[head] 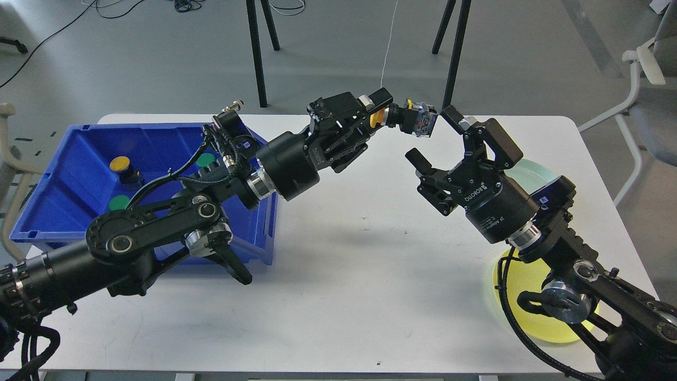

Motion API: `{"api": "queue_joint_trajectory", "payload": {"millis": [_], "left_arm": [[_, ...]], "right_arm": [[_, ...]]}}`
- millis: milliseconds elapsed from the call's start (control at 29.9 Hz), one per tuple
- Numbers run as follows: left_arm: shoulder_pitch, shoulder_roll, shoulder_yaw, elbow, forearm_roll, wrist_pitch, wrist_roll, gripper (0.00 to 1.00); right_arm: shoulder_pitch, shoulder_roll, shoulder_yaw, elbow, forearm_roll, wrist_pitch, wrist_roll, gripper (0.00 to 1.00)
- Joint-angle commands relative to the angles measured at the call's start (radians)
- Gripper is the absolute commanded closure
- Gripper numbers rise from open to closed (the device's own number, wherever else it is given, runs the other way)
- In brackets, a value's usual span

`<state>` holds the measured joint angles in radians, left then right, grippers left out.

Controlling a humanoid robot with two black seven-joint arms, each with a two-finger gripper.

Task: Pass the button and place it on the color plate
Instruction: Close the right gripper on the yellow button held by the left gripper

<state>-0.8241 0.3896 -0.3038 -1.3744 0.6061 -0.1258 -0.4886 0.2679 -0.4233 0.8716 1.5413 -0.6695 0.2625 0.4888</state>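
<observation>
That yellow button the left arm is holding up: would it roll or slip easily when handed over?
Probably stiff: the yellow button looks like hard plastic with a blocky clear end. Its round cap could roll if dropped on the table. The left gripper pinches only the cap end, so it might twist when the open right gripper takes it.

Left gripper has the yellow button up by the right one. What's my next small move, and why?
Probably ease the right gripper up around the yellow button's free end, then close. The left gripper holds its cap end, and the right one is open just beside it, not yet touching.
</observation>
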Motion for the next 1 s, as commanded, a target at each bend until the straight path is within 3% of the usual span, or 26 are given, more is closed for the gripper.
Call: {"api": "queue_joint_trajectory", "payload": {"millis": [0,970], "left_arm": [[0.002,0.000,0.000,0.000,0.003,0.000,0.000,0.96],[0.008,-0.005,0.000,0.000,0.009,0.003,0.000,0.96]], "right_arm": [[-0.004,0.001,0.004,0.007,0.051,0.014,0.000,0.01],[0.045,0.032,-0.014,-0.023,0.171,0.041,0.000,0.04]]}}
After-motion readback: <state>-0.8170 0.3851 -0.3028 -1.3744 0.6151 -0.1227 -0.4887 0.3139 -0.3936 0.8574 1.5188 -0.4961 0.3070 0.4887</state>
